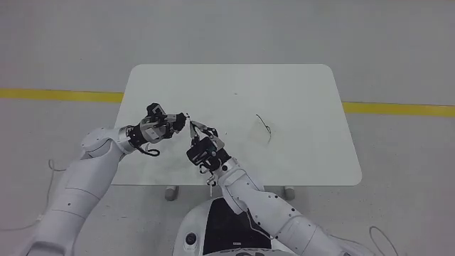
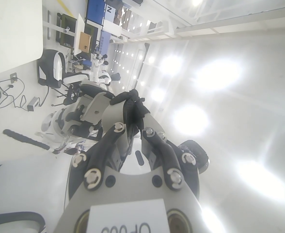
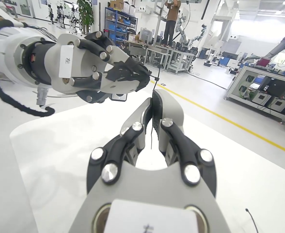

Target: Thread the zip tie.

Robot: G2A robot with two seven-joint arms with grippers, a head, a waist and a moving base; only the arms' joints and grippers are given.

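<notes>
Two arms and one skinny tie, so here's where I'm at. The white worktop (image 1: 284, 85) is under me, with both arms hanging over its near left part.

My left jaws are clenched, black-taped fingertips (image 3: 135, 73) pressed together. As far as I can tell they're pinching one end of the zip tie (image 3: 156, 83). The bit poking out at the tips is too small to say whether it's the head.

My right jaws sit just beside them, almost nose to nose, and they're squeezed tight on the same tie. The thin black strap comes up out of the pads and meets the left tips, and a loose tail dangles down between my right fingers.

A second tie (image 1: 264, 126) lies on the worktop, well apart to my right.

What could go sideways, I reckon:
- The strap is floppy, so any twist in my right wrist could bend it past the slot instead of into it.
- It's thin and slick, so if I push against resistance it may slide through the pads.
- The two sets of jaws are so close that a small overshoot could knock them together and pop the tie loose.
</notes>
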